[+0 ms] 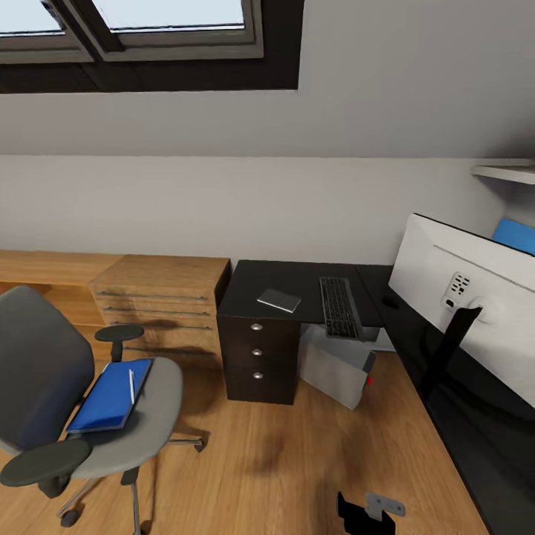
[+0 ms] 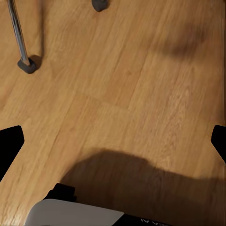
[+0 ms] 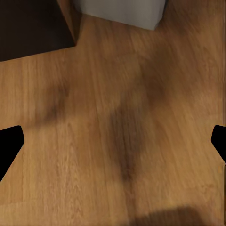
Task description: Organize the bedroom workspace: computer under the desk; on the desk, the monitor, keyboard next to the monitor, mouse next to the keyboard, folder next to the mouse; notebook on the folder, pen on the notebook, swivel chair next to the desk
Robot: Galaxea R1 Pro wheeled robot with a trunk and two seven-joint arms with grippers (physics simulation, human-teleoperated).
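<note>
At the near left stands the swivel chair (image 1: 70, 405), grey with black armrests, on the wooden floor (image 1: 282, 461). The blue folder (image 1: 110, 396) lies flat on its seat, and the white pen (image 1: 131, 386) lies on top of the folder along its right edge. Behind the chair, against the far wall, is a light wooden drawer unit (image 1: 160, 301).

Just right of that unit is the black desk (image 1: 297, 286), with three silver-knobbed drawers under its left end. On its top the small grey notebook (image 1: 279, 300) lies left of the keyboard (image 1: 339, 307), the two apart. The black mouse (image 1: 390, 301) sits a little right of the keyboard. Below the desk, on the floor, stands the light grey computer (image 1: 338, 368), a red spot on its right side. The monitor (image 1: 468, 301) stands on the right wing of the desk, its pale back towards the camera.

The left gripper (image 2: 113, 141) hangs over bare floor near a chair caster (image 2: 28, 65), fingers spread wide and empty. The right gripper (image 3: 113, 141) is likewise wide apart, empty, over floor near the computer's base.
</note>
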